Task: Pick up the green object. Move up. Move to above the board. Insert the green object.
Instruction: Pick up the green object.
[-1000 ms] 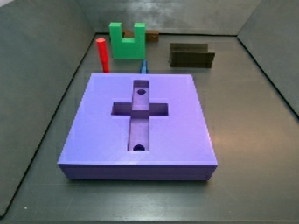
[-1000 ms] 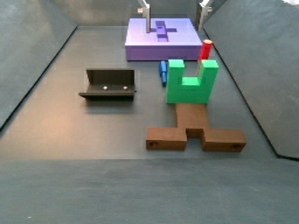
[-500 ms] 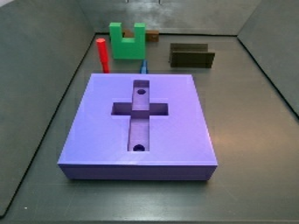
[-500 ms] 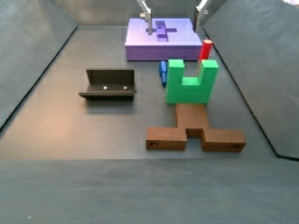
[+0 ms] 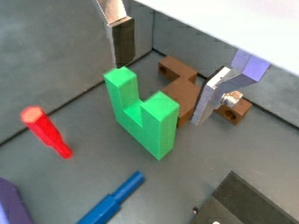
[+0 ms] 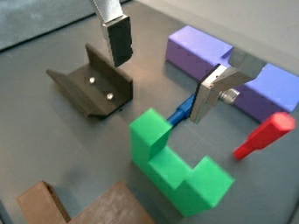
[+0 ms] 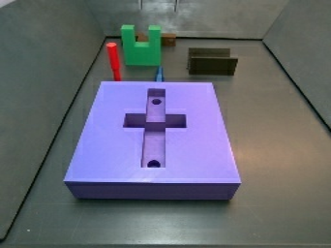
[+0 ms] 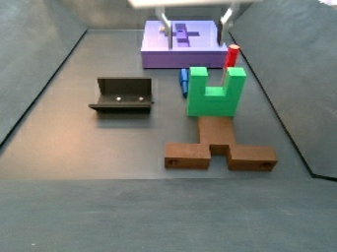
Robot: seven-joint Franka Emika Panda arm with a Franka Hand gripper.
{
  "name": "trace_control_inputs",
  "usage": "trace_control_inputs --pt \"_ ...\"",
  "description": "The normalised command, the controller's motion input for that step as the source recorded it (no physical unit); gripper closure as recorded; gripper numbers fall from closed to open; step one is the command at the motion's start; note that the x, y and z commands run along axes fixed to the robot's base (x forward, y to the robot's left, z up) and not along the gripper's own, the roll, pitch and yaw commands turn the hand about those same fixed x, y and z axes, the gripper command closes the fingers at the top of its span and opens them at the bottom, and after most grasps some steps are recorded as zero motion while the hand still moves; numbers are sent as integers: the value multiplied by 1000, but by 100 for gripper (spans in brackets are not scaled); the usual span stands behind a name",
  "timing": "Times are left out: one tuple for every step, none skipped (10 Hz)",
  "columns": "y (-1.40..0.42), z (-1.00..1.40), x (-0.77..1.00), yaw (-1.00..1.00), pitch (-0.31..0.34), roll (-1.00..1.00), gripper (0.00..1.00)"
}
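The green object [image 8: 211, 92] stands upright on the floor, prongs up; it also shows in a side view [image 7: 139, 45] and in both wrist views [image 5: 142, 112] [image 6: 173, 162]. The purple-blue board [image 7: 155, 136] lies flat with its cross recess empty, and shows in a side view [image 8: 184, 41] and a wrist view [image 6: 222, 66]. My gripper [image 8: 195, 18] is open and empty, high above the floor. In both wrist views [image 5: 163, 74] [image 6: 163, 74] the green object lies below the fingers [image 5: 121, 39], apart from them.
A red cylinder [image 8: 232, 56] stands next to the green object. A blue cylinder [image 6: 179, 114] lies between the green object and the board. A brown piece [image 8: 220, 153] lies on the floor. The fixture [image 8: 122, 94] stands to the side. Grey walls surround the floor.
My gripper has come down a little in the side view, still open. The pieces have not moved.
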Motion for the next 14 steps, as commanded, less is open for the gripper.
trace_control_inputs --pt "166 -540 246 0 116 1 0" --pt "129 -563 277 0 119 0 0" --pt "129 -554 183 0 87 0 0" --pt "134 -426 0 0 49 -36 0" --pt "137 -306 -254 -20 0 -129 0" --pt "111 -231 -294 -23 0 -169 0" --pt "109 -346 -171 0 0 -70 0" --pt "109 -343 -60 0 0 -37 0" --pt "26 -257 0 0 17 -31 0" --pt "0 -183 0 0 19 -34 0" --pt "0 -100 0 -49 17 -57 0" --pt "-49 -37 34 -66 33 -54 0" --pt "-37 -71 51 0 53 -4 0" --pt "-40 -143 94 0 59 0 0"
